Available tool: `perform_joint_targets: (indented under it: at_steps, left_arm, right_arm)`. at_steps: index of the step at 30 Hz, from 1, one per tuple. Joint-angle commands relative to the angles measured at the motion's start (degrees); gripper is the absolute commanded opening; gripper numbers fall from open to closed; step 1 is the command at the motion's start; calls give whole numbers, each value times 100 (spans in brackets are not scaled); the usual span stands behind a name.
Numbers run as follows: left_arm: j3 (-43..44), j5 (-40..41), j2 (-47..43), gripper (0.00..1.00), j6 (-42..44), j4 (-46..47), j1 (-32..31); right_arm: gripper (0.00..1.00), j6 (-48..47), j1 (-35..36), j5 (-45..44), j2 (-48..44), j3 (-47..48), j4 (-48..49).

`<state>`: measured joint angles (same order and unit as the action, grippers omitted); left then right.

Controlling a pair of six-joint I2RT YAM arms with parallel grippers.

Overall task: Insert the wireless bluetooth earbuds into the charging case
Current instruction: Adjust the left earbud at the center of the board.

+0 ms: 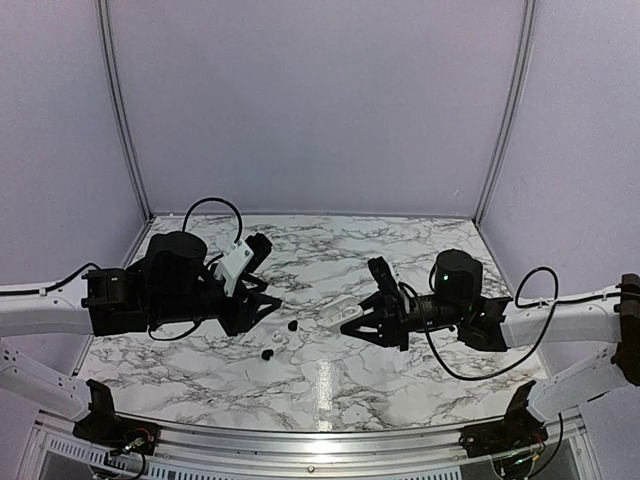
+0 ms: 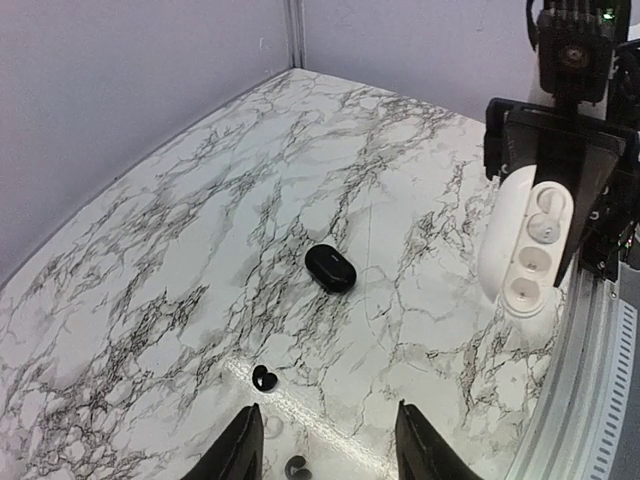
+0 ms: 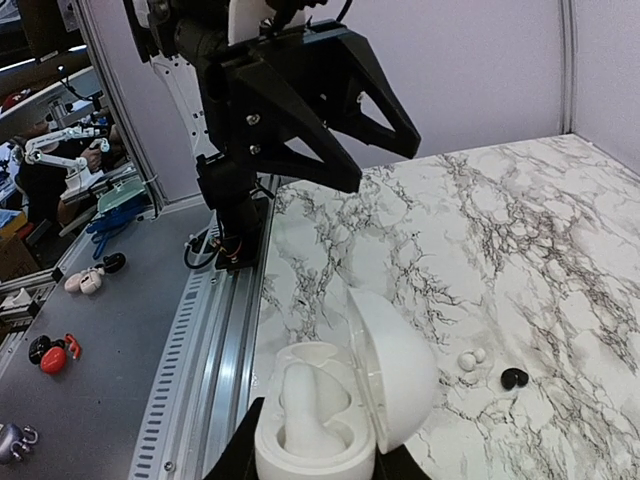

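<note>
The glossy black oval charging case (image 2: 330, 268) lies shut on the marble ahead of my left gripper (image 2: 328, 410). That gripper is open and empty above the table (image 1: 270, 300). One black earbud (image 2: 264, 377) lies just beyond its left finger. A second dark earbud (image 2: 297, 467) lies between the fingers at the frame's bottom edge. In the top view, two small black pieces (image 1: 293, 325) (image 1: 268, 354) are too small to tell apart. One black earbud (image 3: 514, 378) shows in the right wrist view. My right gripper (image 3: 318, 455) (image 1: 350, 322) is shut on a white open case (image 3: 320, 400) (image 2: 530, 250), held off the table.
A small white earbud-like piece (image 3: 467, 358) (image 1: 278, 340) lies on the marble between the black pieces. An aluminium rail (image 3: 215, 330) (image 2: 590, 380) runs along the table's near edge. Purple walls (image 1: 320, 110) close the back and sides. A grey bench (image 3: 100, 330) with small items stands beyond the rail.
</note>
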<state>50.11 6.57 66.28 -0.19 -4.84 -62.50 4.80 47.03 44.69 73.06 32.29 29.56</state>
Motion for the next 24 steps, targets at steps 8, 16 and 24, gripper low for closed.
perform_joint_targets:
  at_steps: [8, 16, 24]
  left_arm:
    - [-932, -394, -256, 58, -1260, 1044, 585]
    - [-1281, -308, -149, 57, -1907, 1096, 786]
    - [-1884, -160, -86, 53, -2533, 1070, 940]
  right_arm:
    - [0, 66, -84, 2, -49, 181, -38]
    - [0, 43, -107, -52, -47, 187, -115]
    - [0, -59, -147, -48, -119, 219, -340]
